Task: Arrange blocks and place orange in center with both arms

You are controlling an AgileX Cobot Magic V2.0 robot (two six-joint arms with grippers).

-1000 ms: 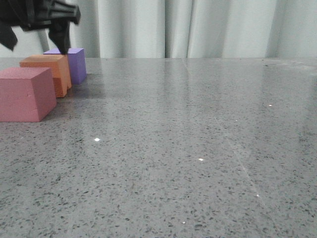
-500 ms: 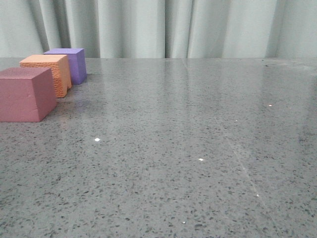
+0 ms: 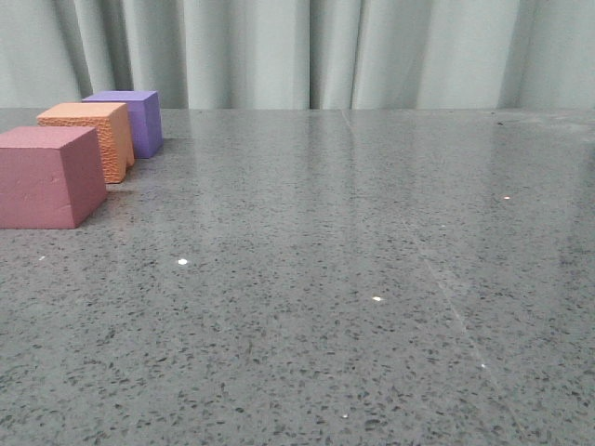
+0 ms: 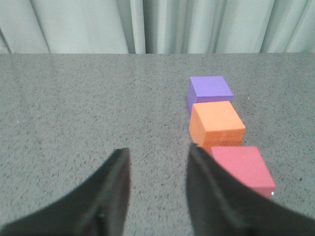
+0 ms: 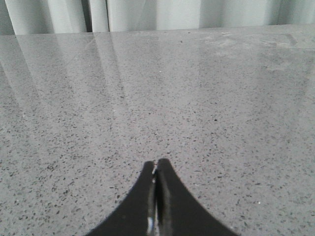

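Looks essentially finished: 3 foam cubes lined up at the table's (image 3: pixel 372 279) far left, orange cube (image 3: pixel 88 135) between pink-red cube (image 3: pixel 46 177) and purple cube (image 3: pixel 130 119). Left gripper (image 4: pixel 157 160) released, hovering beside the row; right gripper (image 5: pixel 156 169) clenched, empty, well apart.

The left pincer (image 4: pixel 156 157) hangs above the bench with its jaws spread apart, gripping nothing; the right pincer (image 5: pixel 156 167) has its fingertips pressed together, empty.
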